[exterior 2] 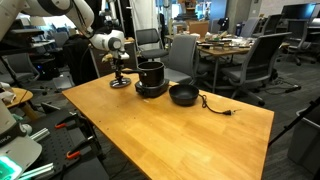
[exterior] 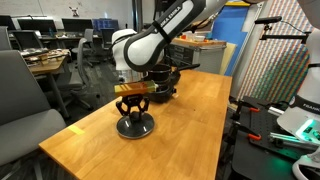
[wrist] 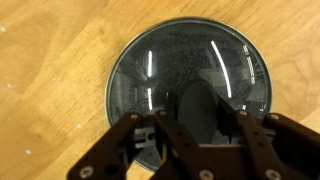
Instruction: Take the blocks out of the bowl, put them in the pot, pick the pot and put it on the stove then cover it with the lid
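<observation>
Wrist view: gripper [wrist: 203,128] straddles lid [wrist: 150,70] knob [wrist: 197,100]; grip state cannot be told. In an exterior view, pot [exterior 2: 150,72] stands at lid's 3 o'clock.

Arm [exterior: 160,40] bent, jaws pointing down

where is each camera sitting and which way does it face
An exterior view: off a table corner, faces the lid; arm and gripper show.
An exterior view: across the table, faces the pot and bowl; arm in the frame's upper left.
Wrist view: straight down on the lid; gripper fingers along the bottom.
Shared: all three show lid and gripper.
</observation>
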### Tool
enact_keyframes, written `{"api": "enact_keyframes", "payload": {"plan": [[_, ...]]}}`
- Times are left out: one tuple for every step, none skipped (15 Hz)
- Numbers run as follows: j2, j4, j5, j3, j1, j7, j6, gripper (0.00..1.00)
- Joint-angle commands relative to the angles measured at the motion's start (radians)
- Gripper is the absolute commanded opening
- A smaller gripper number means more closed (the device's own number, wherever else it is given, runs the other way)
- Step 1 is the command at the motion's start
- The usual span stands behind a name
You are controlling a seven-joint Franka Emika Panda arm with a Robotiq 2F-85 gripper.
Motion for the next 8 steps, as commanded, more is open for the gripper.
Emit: {"api": "enact_keyframes", "payload": {"plan": [[-0.079, -0.033, -0.071, 0.018, 0.02, -0.086, -0.131, 0.15], [-0.122, -0.071, -0.077, 0.039, 0.018, -0.125, -0.141, 0.15], [-0.183, -0.116, -0.102, 0.04, 0.036, -0.133, -0.176, 0.15], [-0.21, -0.132, -0.122, 0.049, 0.042, -0.159, -0.197, 0.15], [-0.245, -0.152, -0.143, 0.057, 0.049, -0.181, -0.219, 0.15], [-0.287, -0.174, -0.17, 0.062, 0.056, -0.201, -0.236, 0.15], [-0.332, -0.198, -0.198, 0.066, 0.061, -0.223, -0.256, 0.15], [-0.376, -0.22, -0.231, 0.067, 0.059, -0.249, -0.275, 0.15]]}}
